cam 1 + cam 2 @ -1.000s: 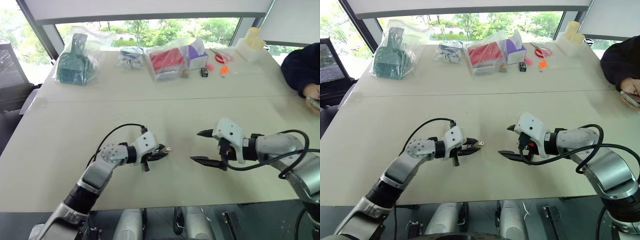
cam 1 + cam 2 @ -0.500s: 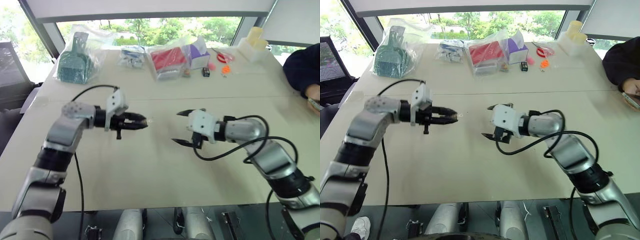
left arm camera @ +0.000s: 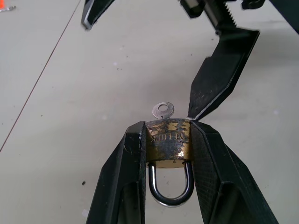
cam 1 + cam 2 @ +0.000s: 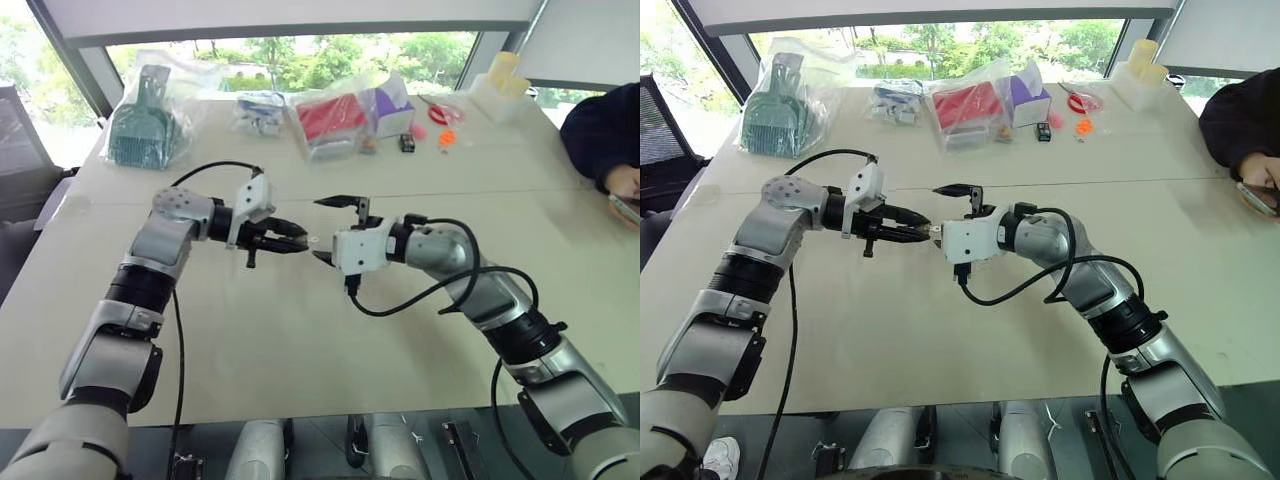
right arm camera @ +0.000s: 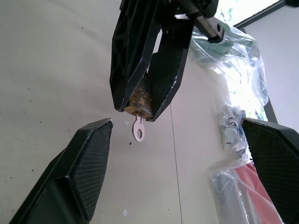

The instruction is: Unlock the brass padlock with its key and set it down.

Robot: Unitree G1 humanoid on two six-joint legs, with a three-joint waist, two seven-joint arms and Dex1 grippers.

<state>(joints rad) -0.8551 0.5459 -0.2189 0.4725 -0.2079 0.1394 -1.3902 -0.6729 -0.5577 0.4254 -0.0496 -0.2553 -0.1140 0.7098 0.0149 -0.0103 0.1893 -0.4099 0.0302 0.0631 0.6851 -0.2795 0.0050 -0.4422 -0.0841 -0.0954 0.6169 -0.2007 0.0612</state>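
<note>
Left jaws [image 3: 168, 140] clamped on brass padlock [image 3: 168, 142], key [image 3: 163, 111] inserted, right jaws [image 5: 187, 163] apart.

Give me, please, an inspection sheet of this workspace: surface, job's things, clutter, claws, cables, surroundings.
Surface: beige table, bare in its near half.
Job's things: brass padlock in the left claw; key sticking out of its body; shackle looks closed.
Clutter: bagged green item, red box in a bag, small trinkets along the far edge.
Claws: left claw shut on the padlock; right claw open, a finger on each side of the key.
Cables: black cable looping on the right arm.
Surroundings: window, person's sleeve.
</note>
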